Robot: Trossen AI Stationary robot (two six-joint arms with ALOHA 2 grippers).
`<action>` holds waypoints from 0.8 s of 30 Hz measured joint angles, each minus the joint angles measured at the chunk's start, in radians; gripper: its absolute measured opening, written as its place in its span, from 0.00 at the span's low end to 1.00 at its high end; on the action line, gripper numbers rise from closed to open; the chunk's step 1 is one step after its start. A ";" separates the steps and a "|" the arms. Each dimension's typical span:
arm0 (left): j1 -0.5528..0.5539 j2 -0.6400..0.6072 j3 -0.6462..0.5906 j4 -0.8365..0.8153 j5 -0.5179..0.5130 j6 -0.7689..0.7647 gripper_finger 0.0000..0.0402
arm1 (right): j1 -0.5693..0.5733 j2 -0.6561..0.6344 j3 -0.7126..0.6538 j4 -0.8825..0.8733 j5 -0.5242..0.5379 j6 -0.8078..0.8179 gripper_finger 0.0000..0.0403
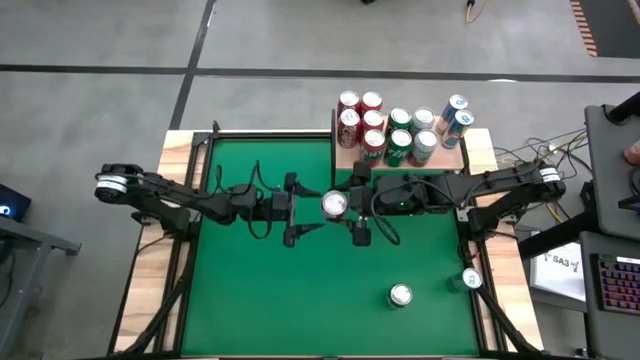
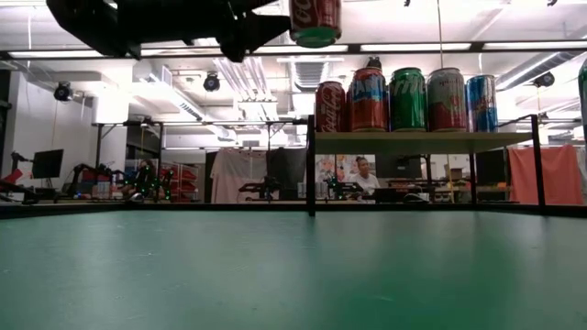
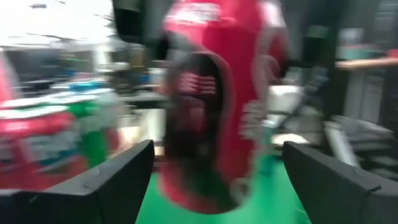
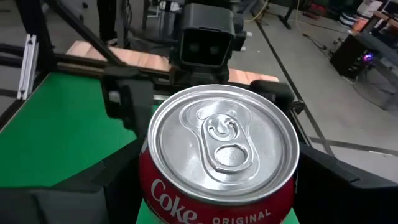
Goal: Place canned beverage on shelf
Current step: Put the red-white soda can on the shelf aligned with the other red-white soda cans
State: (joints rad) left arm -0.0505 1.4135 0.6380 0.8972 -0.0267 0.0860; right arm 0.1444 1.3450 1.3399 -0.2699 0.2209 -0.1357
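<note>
A can (image 1: 334, 205) hangs above the middle of the table (image 1: 250, 300), between the left gripper (image 1: 305, 213) on its left and the right gripper (image 1: 352, 212) on its right. Behind them, at the table's far right corner, the shelf (image 1: 470, 158) carries upright cans. 2 more cans (image 1: 400, 295) stand near the front right.

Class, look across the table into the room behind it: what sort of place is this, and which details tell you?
Probably a robotics lab or workshop: equipment racks along the back, strip lights on an open ceiling, a person at a desk.
</note>
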 joint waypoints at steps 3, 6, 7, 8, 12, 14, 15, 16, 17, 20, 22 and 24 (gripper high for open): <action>0.009 0.018 0.003 -0.001 0.081 -0.008 0.84 | 0.002 0.020 -0.001 0.009 -0.010 -0.007 0.73; 0.012 0.046 0.023 0.001 0.083 -0.012 0.84 | 0.001 0.043 -0.001 0.029 -0.023 -0.008 0.73; 0.012 0.059 0.032 0.000 0.083 -0.013 0.84 | 0.001 0.048 -0.001 0.030 -0.021 -0.013 0.73; 0.012 0.073 0.042 0.003 0.083 -0.013 0.84 | 0.001 0.055 -0.001 0.038 -0.021 -0.015 0.73; 0.012 0.123 0.072 0.002 0.091 0.000 0.84 | 0.002 0.072 0.004 0.045 -0.025 -0.022 0.73; 0.012 0.139 0.088 0.000 0.091 0.000 0.84 | 0.002 0.073 0.004 0.045 -0.025 -0.022 0.73; 0.012 0.147 0.096 0.001 0.091 0.000 0.83 | 0.002 0.073 0.005 0.045 -0.025 -0.022 0.73; 0.012 0.150 0.099 0.001 0.091 0.002 0.81 | 0.002 0.072 0.005 0.044 -0.027 -0.021 0.73; 0.012 0.152 0.102 -0.001 0.089 0.003 0.79 | 0.003 0.072 0.006 0.044 -0.025 -0.022 0.73; 0.009 0.155 0.103 0.000 0.041 0.018 0.72 | 0.002 0.071 0.006 0.037 -0.036 -0.027 0.73; 0.008 0.152 0.100 -0.001 0.018 0.022 0.71 | 0.003 0.071 0.006 0.039 -0.038 -0.032 0.74; 0.008 0.151 0.098 -0.002 0.007 0.022 0.71 | 0.002 0.071 0.006 0.038 -0.031 -0.028 0.79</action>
State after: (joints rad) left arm -0.0422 1.5645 0.7364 0.8955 -0.0195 0.1078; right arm 0.1465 1.4158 1.3457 -0.2323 0.1900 -0.1634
